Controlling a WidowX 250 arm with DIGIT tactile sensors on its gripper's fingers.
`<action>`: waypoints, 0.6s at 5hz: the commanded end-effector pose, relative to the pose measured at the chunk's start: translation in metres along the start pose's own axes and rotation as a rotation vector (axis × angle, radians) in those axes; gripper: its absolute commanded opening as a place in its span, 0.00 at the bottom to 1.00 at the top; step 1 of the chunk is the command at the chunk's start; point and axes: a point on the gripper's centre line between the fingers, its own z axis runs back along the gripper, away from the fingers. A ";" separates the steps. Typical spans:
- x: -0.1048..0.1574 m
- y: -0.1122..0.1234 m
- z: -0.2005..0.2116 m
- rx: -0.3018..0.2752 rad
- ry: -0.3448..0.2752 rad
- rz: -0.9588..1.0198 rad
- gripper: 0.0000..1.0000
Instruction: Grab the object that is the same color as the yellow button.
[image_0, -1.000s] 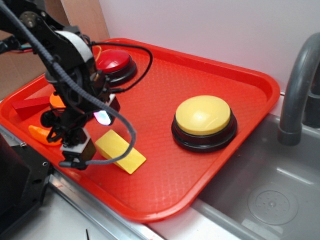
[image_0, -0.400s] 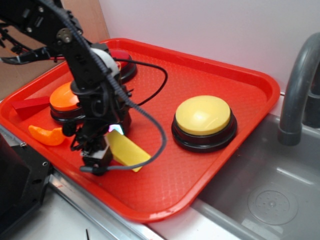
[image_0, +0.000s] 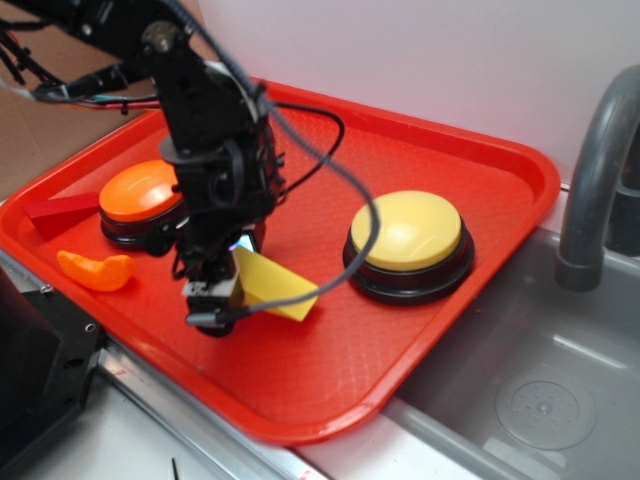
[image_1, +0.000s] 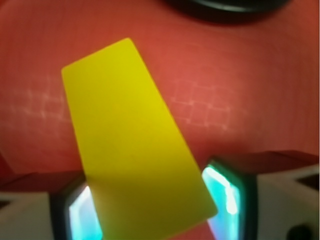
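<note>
The yellow wedge (image_1: 135, 145) is held between the fingers of the pincer (image_0: 215, 300), tilted near the tray's (image_0: 330, 400) front edge, so that it matches the yellow button (image_0: 407, 232).

even bright light, soft shadows; wrist view blurred, cyan glow at lower corners.

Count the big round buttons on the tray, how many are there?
2 visible: the orange button at the tray's left, and the yellow button toward the right. The arm may hide another behind it.
</note>
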 end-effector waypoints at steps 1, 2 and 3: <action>-0.036 0.035 0.081 -0.034 0.029 0.492 0.00; -0.058 0.032 0.115 0.016 -0.015 0.742 0.00; -0.059 0.021 0.138 0.025 -0.056 0.916 0.00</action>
